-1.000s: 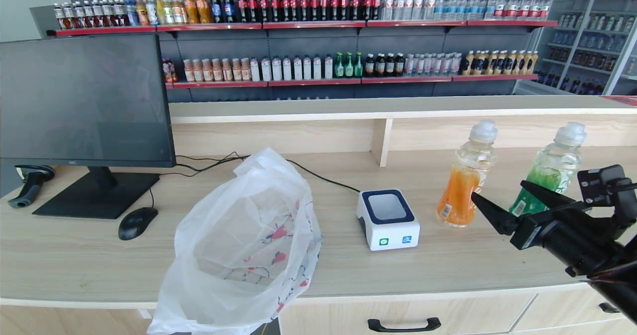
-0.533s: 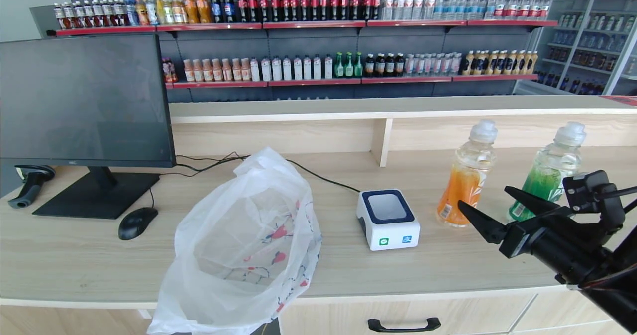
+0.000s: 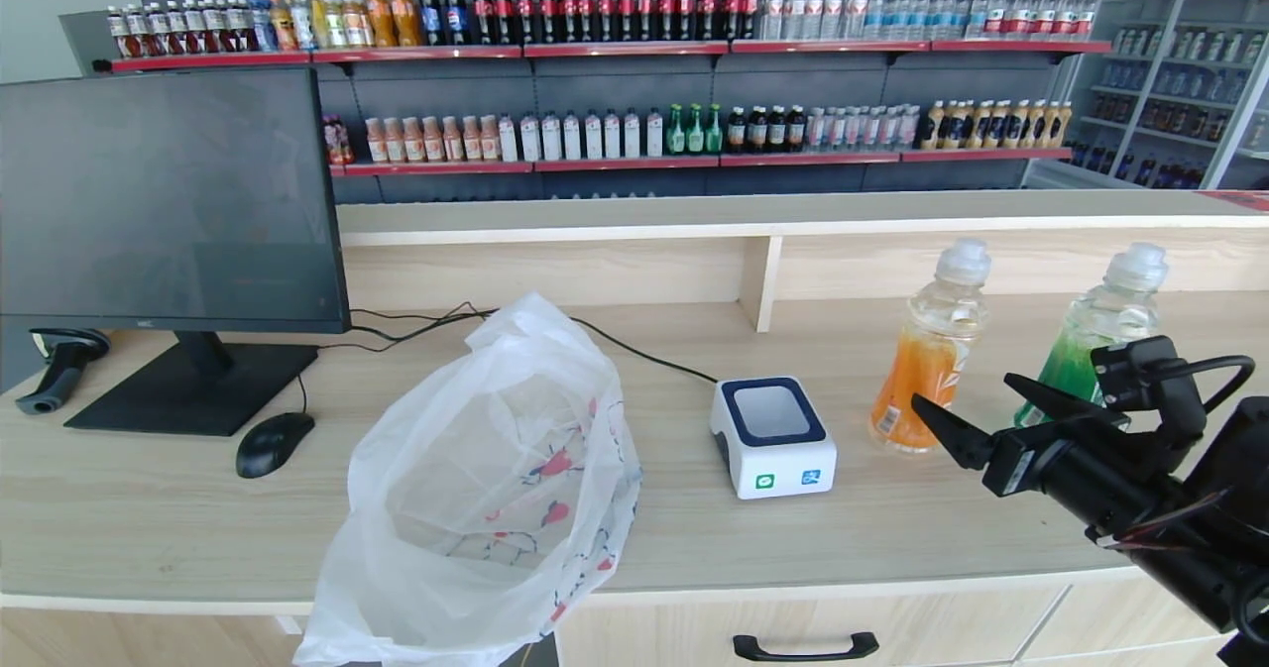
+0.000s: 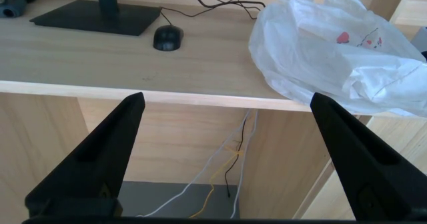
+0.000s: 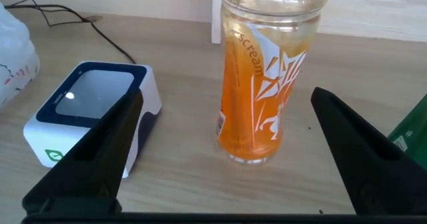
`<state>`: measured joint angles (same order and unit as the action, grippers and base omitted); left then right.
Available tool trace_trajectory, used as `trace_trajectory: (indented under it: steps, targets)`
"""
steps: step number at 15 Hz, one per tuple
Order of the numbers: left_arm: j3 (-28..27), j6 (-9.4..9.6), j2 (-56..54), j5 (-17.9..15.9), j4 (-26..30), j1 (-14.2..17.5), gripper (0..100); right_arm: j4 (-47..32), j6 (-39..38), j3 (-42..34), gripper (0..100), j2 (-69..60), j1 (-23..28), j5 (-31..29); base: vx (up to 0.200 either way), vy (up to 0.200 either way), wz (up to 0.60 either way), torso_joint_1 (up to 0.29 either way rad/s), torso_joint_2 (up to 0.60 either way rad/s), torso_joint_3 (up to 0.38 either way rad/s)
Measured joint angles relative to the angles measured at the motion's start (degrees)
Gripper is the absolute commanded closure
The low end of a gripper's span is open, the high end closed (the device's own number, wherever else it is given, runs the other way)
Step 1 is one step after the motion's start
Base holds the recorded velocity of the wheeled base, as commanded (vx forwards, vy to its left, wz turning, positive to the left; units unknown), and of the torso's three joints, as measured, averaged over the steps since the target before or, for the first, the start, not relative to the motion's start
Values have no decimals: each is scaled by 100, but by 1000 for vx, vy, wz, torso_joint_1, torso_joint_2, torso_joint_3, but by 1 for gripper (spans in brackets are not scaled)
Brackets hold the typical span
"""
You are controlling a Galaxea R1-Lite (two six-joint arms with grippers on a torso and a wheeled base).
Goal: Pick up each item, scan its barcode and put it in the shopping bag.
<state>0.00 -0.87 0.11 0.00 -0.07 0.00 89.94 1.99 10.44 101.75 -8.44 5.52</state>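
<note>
An orange-drink bottle with a white cap stands upright on the counter, right of the white-and-blue barcode scanner. A green-drink bottle stands further right. My right gripper is open, low over the counter just right of and in front of the orange bottle; in the right wrist view that orange bottle sits between the spread fingers, farther off, beside the scanner. The white plastic shopping bag slumps open at the counter's front edge. My left gripper is open in front of the counter, just above the level of its top, with the bag off to the right of its view.
A monitor on its stand, a black mouse and a handheld scanner occupy the left of the counter. Cables run to the barcode scanner. A raised shelf backs the counter; drawers sit below.
My right gripper has moved left and a little lower, closing in on the orange bottle. Bottles, scanner and bag have stayed put.
</note>
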Motion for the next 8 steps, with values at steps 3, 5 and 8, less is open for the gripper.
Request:
trace_trajectory:
  steps: [3, 5, 8]
  targets:
    - [0, 0, 0, 2, 0, 0, 0, -2, -130, 249, 0, 340, 108, -2, 0, 0, 0, 0, 0, 0]
    - [0, 0, 0, 0, 0, 0, 0, 0, -161, 371, 0, 530, 163, 0, 0, 0, 0, 0, 0, 0]
    - [0, 0, 0, 0, 0, 0, 0, 0, -208, 538, 0, 770, 233, 0, 0, 0, 0, 0, 0, 0]
